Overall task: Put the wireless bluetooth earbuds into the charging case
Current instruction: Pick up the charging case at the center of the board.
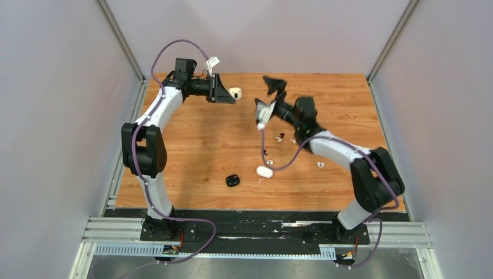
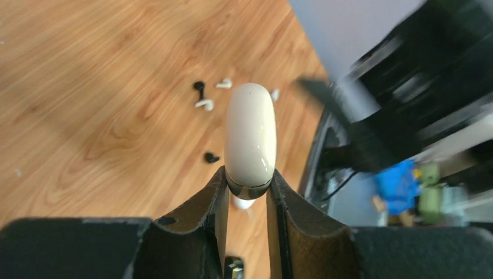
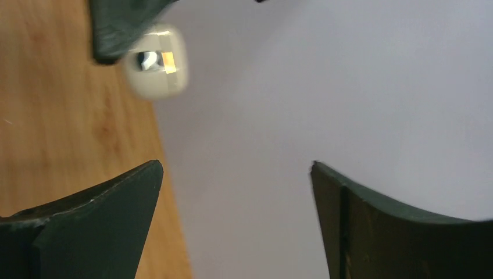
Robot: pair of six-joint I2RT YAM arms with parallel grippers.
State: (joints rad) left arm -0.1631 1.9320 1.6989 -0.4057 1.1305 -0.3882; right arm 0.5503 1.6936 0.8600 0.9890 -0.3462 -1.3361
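Grips a white case (image 2: 250,131) in the left gripper (image 2: 247,183), spreads the right gripper (image 3: 235,192) wide (empty); leaves earbuds (image 2: 204,104) scattered, barely begun

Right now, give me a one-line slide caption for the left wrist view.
Left gripper pinching a white charging case above the wooden table, loose black and white earbuds scattered below.

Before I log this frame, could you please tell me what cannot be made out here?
Top view: earbuds too small to count.
Left wrist view: right arm motion-blurred; lower end of the white case hidden between left fingers.
Right wrist view: case blurred, lid state unclear.
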